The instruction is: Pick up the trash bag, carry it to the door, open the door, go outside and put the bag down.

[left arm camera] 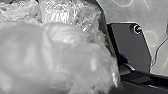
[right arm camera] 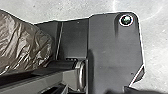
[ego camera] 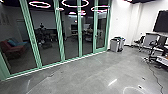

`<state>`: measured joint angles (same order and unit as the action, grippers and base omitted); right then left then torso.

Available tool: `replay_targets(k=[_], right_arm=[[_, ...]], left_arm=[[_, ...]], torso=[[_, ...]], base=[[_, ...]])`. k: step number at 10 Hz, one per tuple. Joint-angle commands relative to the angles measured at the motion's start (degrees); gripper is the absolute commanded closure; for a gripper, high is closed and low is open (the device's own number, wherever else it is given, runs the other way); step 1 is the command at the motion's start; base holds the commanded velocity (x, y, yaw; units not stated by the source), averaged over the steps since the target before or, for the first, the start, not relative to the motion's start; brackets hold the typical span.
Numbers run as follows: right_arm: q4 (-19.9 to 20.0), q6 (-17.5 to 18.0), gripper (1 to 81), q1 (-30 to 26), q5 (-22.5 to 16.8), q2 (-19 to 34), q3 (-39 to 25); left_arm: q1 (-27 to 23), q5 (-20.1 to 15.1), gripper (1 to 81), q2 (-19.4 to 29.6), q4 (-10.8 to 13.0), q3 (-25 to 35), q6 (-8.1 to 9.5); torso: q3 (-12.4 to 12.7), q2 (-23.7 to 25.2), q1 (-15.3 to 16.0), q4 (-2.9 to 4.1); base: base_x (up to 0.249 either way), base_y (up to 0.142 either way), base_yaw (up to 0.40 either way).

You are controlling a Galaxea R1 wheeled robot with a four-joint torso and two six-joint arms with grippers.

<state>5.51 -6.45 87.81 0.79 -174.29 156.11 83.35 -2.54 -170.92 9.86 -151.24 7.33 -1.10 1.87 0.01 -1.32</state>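
"What's the left hand doing?"

"I can't tell whether it's spread, pressed together or pinching anything. The trash bag (left arm camera: pixel 62 55) is right up close at the left wrist, cloudy, clear plastic with shiny creases, beside the robot's dark plate (left arm camera: pixel 132 45)."

"And the right hand?"

"Can't tell its state either. Close to that wrist there's wrinkled brownish-grey plastic (right arm camera: pixel 22 45) by the plate and the jointed bar. Whether it's part of the same bag, I can't say."

"What's beyond them?"

"Grey floor (ego camera: pixel 75 80), shiny in spots. Along its far left edge run tall glass panels (ego camera: pixel 72 37) in green frames, with a red seat (ego camera: pixel 11 50) showing in the glass."

"Where do the panels end?"

"At a white wall (ego camera: pixel 122 22). Grey bins (ego camera: pixel 115 46) stand near that end, at the floor's far edge."

"Anything on the right?"

"Chairs (ego camera: pixel 155 47), a dark screen (ego camera: pixel 161 21), and a thin cable (ego camera: pixel 156 80) trailing over the floor towards its near right corner."
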Motion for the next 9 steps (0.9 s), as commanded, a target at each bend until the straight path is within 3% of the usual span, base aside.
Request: replay_targets(k=[1, 9], right_arm=[[0.29, -0.41, 1.0, -2.94, -3.25, -0.21, -0.21], [0.29, -0.41, 1.0, -2.85, -3.24, -0.21, -0.03]], left_arm=[[-3.41, -2.65, 81.1, 0.14, 0.42, 0.06, -0.21], [-3.49, -2.65, 81.1, 0.05, 0.42, 0.06, -0.21]], torso=[[0.0, 0.0, 0.0, 0.0], [0.0, 0.0, 0.0, 0.0]], base=[[0.134, 0.0, 0.0], [0.134, 0.0, 0.0]])
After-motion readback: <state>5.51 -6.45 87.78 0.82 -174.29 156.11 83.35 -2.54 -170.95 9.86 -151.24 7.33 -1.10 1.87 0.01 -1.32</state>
